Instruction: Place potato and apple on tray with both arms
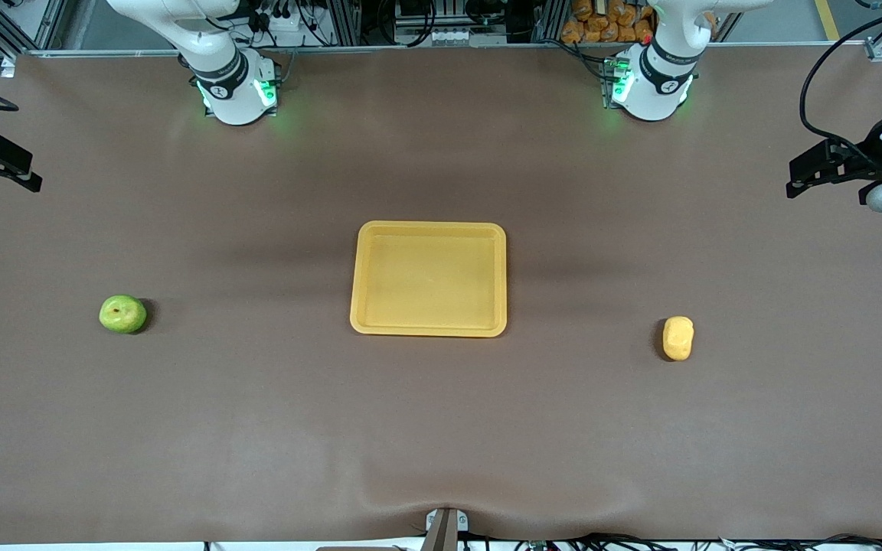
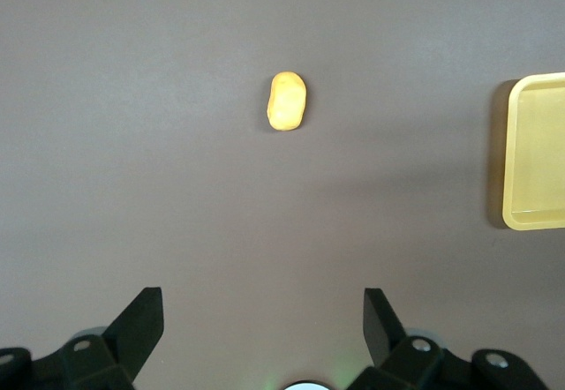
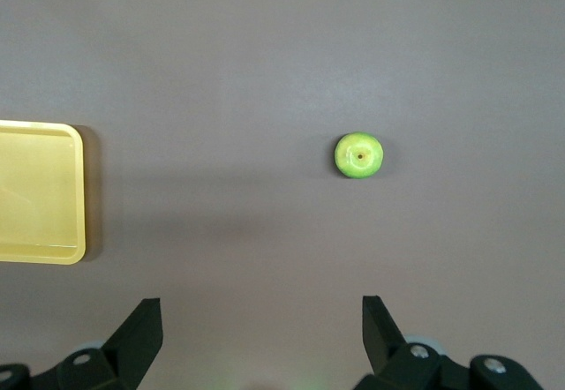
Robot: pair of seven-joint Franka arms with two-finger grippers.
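Observation:
The yellow-orange tray [image 1: 428,278] lies flat at the table's middle with nothing on it. The green apple [image 1: 122,314] rests on the mat toward the right arm's end. The yellow potato [image 1: 677,337] rests toward the left arm's end. My left gripper [image 1: 793,180] hangs open, high over the table's edge at the left arm's end, apart from the potato [image 2: 287,101]. My right gripper [image 1: 34,174] hangs open, high over the edge at the right arm's end, apart from the apple [image 3: 358,156]. The wrist views show the open left gripper [image 2: 262,306], the open right gripper [image 3: 262,311], and tray edges [image 2: 536,152] [image 3: 40,191].
A brown mat [image 1: 441,428] covers the whole table. The two arm bases [image 1: 238,88] [image 1: 651,84] stand along the edge farthest from the front camera. A small camera mount [image 1: 445,528] sits at the nearest edge.

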